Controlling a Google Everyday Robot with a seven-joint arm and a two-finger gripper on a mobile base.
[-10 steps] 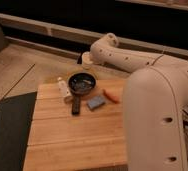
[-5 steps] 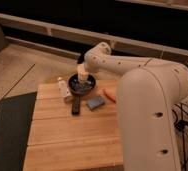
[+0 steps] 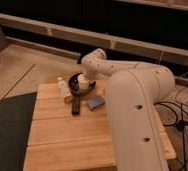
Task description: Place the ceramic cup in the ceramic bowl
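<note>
The dark ceramic bowl (image 3: 73, 80) sits at the back of the wooden table (image 3: 67, 140). The cream-white ceramic cup (image 3: 83, 83) is inside the bowl's rim, low over its middle; I cannot tell whether it touches the bottom. My white arm reaches in from the right, and its gripper (image 3: 83, 76) is at the cup's top, shut on it. The arm's wrist hides most of the fingers.
A slim white bottle (image 3: 64, 90) stands just left of the bowl. A dark oblong object (image 3: 76, 105) and a blue-grey object (image 3: 95, 103) lie in front of it. A dark mat (image 3: 7, 130) covers the floor on the left. Cables (image 3: 184, 112) trail at the right.
The arm swung in from the right with the cup, first holding it above the bowl, and has now lowered it into the bowl.
</note>
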